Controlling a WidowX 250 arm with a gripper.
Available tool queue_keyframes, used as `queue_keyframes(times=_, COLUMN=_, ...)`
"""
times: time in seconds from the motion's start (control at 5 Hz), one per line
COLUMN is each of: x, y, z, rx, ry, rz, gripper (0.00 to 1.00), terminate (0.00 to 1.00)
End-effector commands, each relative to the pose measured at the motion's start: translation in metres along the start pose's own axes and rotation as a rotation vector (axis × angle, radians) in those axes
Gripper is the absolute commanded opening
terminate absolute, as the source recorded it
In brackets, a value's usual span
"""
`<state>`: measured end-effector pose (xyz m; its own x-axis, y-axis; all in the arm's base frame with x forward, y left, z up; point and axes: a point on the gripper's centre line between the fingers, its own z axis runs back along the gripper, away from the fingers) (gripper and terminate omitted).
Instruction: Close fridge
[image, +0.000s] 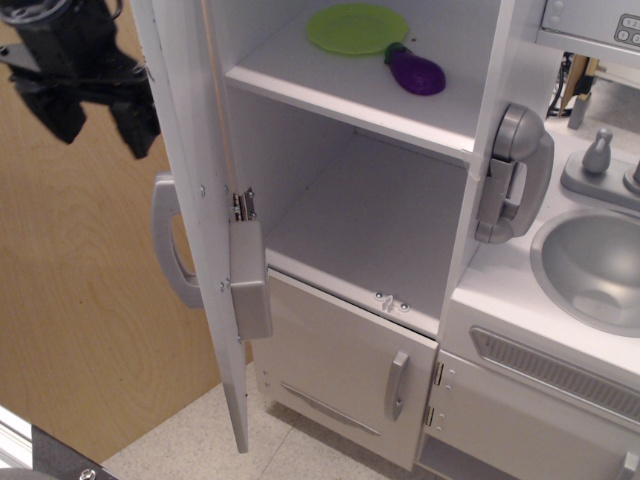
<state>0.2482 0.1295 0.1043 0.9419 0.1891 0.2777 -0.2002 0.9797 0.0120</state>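
Gripper (95, 112): top left, just outside the door's outer face, above the handle; its two black fingers (135, 125) are spread apart with nothing between them, so it is released and empty.
Wall (70, 330): a brown wood panel behind the gripper, leaving it little room on that side.
Door (195, 200): swung wide open, seen nearly edge-on, hinged at the fridge's left side; not yet pushed.
Handle (170, 245): grey loop on the door's outer face, below the gripper, apart from it.
Panel (250, 280): grey dispenser block on the door's inner face.
Fridge (390, 230): open white cabinet; the lower shelf is bare.
Plate (357, 28): green, on the upper shelf, well back.
Eggplant (416, 72): purple, touching or just beside the plate, set back from the shelf edge.
Risk: a finger could snag the handle loop or slide off the door's top edge; a push near the hinge would turn the door weakly and leave it ajar.
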Motion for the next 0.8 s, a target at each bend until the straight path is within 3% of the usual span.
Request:
queue_keyframes(times=0.0, x=0.017, y=-0.032, z=0.019, rx=-0.008, ry=-0.026, rz=-0.024, gripper=1.00, terminate=0.00)
queue_keyframes(times=0.6, x=0.048, y=-0.066, z=0.016, rx=-0.035, ry=-0.023, rz=0.032, gripper=1.00, terminate=0.00)
